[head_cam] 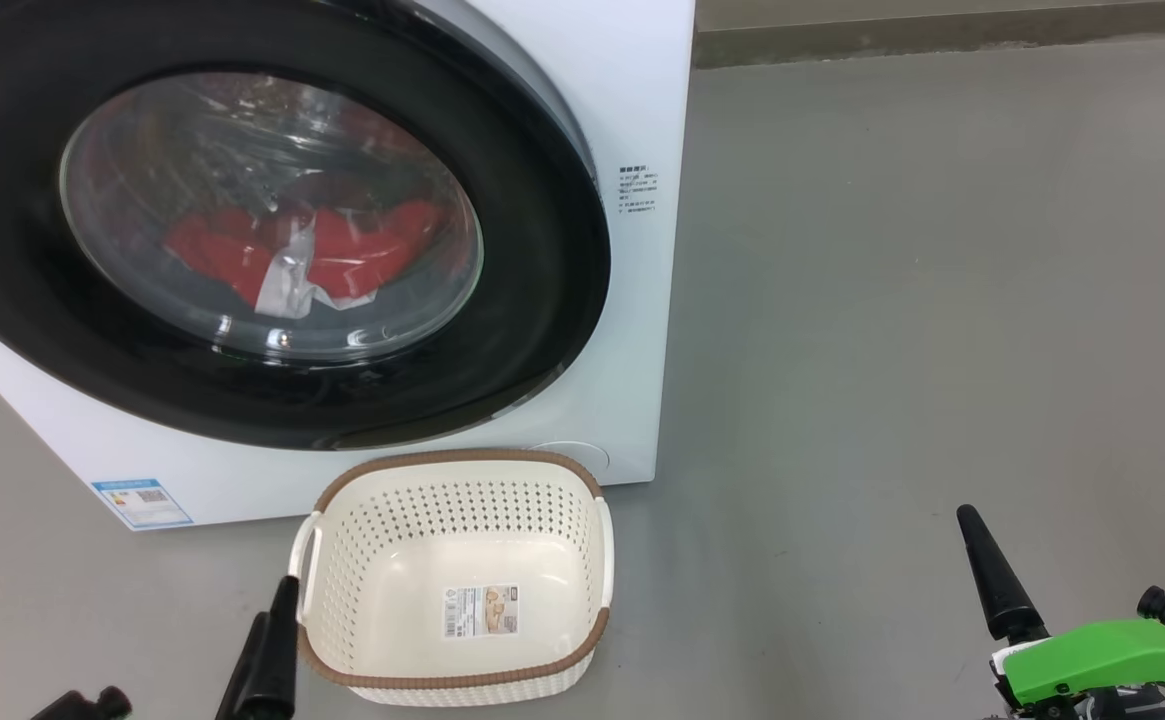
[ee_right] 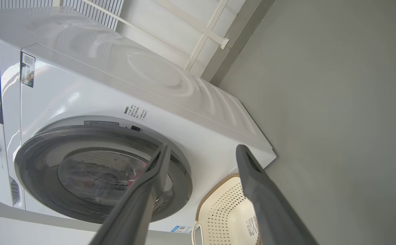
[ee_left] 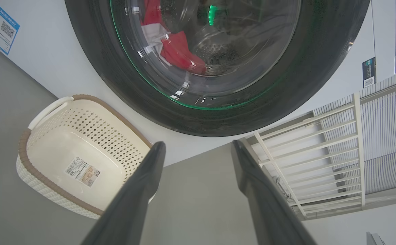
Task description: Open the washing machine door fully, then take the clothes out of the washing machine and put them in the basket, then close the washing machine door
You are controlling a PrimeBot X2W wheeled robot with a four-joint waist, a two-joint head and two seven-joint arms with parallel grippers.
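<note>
The white washing machine (head_cam: 632, 100) stands at the upper left of the head view. Its door (head_cam: 542, 250), a black rim around a clear glass bowl, stands slightly ajar. Red and white clothes (head_cam: 342, 255) show through the glass, inside the drum. The cream basket (head_cam: 462, 460) sits empty on the floor just below the door. My left gripper (head_cam: 274, 610) hangs open by the basket's left handle, and its own view has the fingers spread (ee_left: 198, 144) below the door (ee_left: 116, 85). My right gripper (ee_right: 203, 151) is open, off to the right, one finger (head_cam: 987, 575) low over bare floor.
Grey floor (head_cam: 892, 300) stretches to the right of the machine. A white slatted frame (ee_left: 320, 153) stands beside the machine in the left wrist view. A wall base (head_cam: 942, 30) runs along the back. A blue label (head_cam: 142, 500) marks the machine's lower front.
</note>
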